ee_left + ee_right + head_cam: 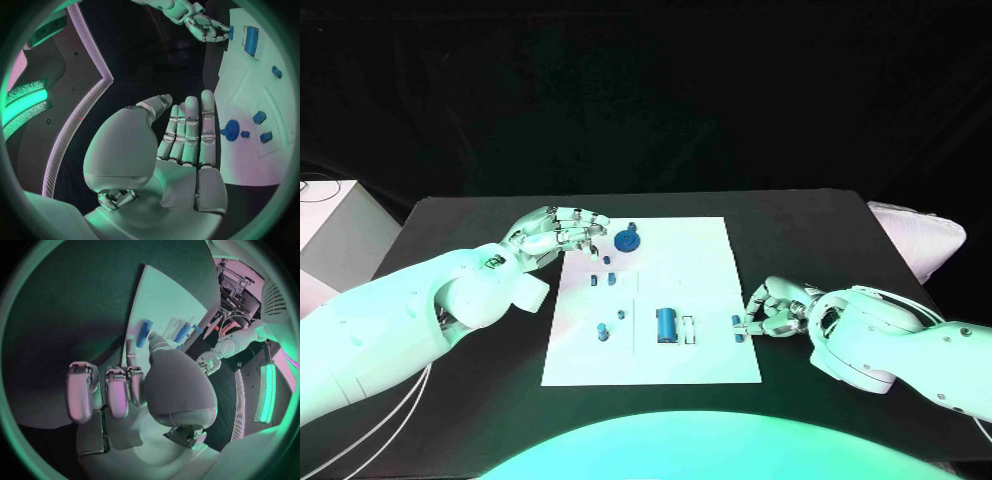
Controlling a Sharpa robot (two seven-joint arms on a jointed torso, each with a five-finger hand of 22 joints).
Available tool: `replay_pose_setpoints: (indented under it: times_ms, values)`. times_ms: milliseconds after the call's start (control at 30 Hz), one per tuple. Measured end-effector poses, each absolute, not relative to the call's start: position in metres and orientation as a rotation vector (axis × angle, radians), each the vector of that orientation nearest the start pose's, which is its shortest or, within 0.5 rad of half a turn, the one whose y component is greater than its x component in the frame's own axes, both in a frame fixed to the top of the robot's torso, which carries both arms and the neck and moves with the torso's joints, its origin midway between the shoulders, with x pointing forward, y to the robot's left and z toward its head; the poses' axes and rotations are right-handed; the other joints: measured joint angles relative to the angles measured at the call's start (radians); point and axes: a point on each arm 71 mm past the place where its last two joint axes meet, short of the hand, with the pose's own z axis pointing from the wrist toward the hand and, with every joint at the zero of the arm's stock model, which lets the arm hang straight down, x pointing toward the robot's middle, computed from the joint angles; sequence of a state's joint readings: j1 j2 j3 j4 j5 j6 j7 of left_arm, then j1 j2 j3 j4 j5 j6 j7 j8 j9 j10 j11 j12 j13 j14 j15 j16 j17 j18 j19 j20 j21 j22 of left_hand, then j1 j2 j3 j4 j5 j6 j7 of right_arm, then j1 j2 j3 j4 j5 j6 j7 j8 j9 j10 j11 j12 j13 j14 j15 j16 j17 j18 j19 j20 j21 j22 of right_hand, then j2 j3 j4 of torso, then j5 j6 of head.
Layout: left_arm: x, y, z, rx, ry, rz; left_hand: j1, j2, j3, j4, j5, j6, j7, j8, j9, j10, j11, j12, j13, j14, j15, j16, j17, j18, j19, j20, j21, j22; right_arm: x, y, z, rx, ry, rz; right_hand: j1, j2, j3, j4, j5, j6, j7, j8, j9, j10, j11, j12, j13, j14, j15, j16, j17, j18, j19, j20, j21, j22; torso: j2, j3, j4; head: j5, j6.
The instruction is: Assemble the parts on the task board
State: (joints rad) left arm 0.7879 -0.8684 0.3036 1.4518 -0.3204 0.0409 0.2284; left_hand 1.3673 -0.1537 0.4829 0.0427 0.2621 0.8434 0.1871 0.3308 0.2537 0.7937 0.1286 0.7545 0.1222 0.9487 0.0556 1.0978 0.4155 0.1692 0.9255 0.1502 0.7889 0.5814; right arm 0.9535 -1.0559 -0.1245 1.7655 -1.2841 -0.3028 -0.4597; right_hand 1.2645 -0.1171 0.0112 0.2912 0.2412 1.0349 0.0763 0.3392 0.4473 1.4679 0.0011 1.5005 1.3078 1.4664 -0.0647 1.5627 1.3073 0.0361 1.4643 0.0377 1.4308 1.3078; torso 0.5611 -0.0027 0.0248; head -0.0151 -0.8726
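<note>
Left hand [564,233] hovers empty, fingers apart, at the white task board's [689,250] far-left corner beside a round blue part [630,240]. Right hand [773,308] reaches for a small blue part [737,322] at the board's right edge.

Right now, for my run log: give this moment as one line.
left hand: open, at task board far-left corner | right hand: fingers at small blue part on right edge | round blue part: on board

The board's [689,240] far right part and near strip lie bare, giving open passage. The left hand [564,233] crowds its far left corner beside the round part [629,240]; the right hand [776,308] blocks the right edge, by small parts [676,326] mid-board
</note>
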Motion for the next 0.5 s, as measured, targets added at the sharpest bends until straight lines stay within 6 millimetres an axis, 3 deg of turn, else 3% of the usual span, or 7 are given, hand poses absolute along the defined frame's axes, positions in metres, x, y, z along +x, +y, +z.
replay_pose_setpoints:
  times_ms: [400,500]
  values:
    - [0.453,0.235,-0.264,-1.080,1.723,-1.634,0.000,0.000,-0.004,0.004,0.000,0.000,0.000,0.000,0.000,0.000,0.000,0.000,0.000,0.000,0.000,0.000,0.000,0.000,0.000,0.000,0.000,-0.001,0.367,-0.243,-0.311,0.232,2.163,0.378,0.000,0.000,0.000,0.000,-0.004,0.011,0.000,0.005,0.004,0.000,0.000,0.000,0.000,0.000,0.000,0.000,0.000,0.000,0.000,0.000,0.000,0.000,0.000,0.0005,-0.0010,0.001,0.000]
    - [0.453,0.235,-0.264,-1.080,1.723,-1.634,0.000,0.000,-0.004,0.004,0.000,0.000,0.000,0.000,0.000,0.000,0.000,0.000,0.000,0.000,0.000,0.000,0.000,0.000,0.000,0.000,0.000,-0.001,0.367,-0.239,-0.312,0.215,2.162,0.381,0.017,-0.017,0.004,-0.004,-0.004,0.013,-0.002,0.005,0.006,0.000,0.000,0.000,0.000,0.000,0.000,0.000,0.000,0.001,0.000,0.000,0.000,0.000,0.000,0.0006,-0.0013,0.002,0.000]
